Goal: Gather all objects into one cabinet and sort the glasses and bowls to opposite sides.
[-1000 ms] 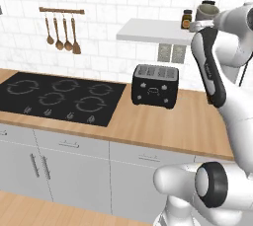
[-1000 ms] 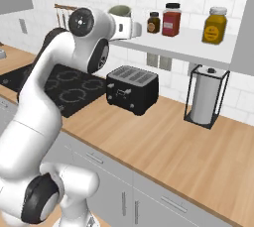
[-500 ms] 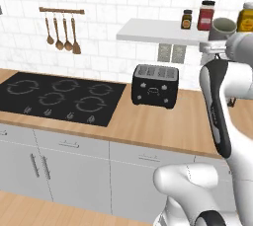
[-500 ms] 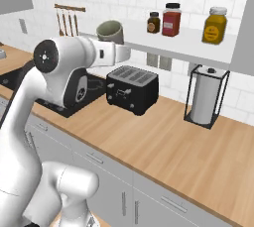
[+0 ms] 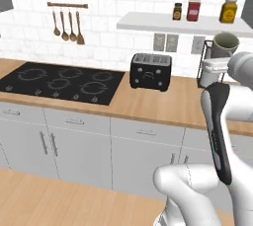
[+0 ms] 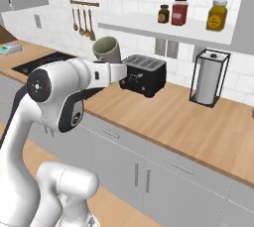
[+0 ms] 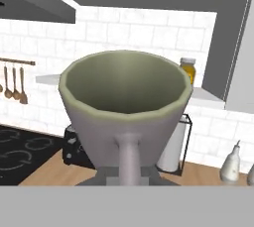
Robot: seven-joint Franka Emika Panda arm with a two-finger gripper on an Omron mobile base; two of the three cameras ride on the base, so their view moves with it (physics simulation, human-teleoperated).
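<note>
Item: grey-green cup (image 7: 126, 107), upright, mouth open, handle facing the hand camera. Gripper (image 6: 120, 72) pinched on it, above the wooden counter (image 6: 198, 122) near the black toaster (image 6: 145, 75)

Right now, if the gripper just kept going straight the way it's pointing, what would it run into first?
The gripper is shut on the grey-green cup. Past the cup, the hand view looks toward the paper towel holder and the tiled wall. The holder probably comes first, though depth is unclear.
</note>
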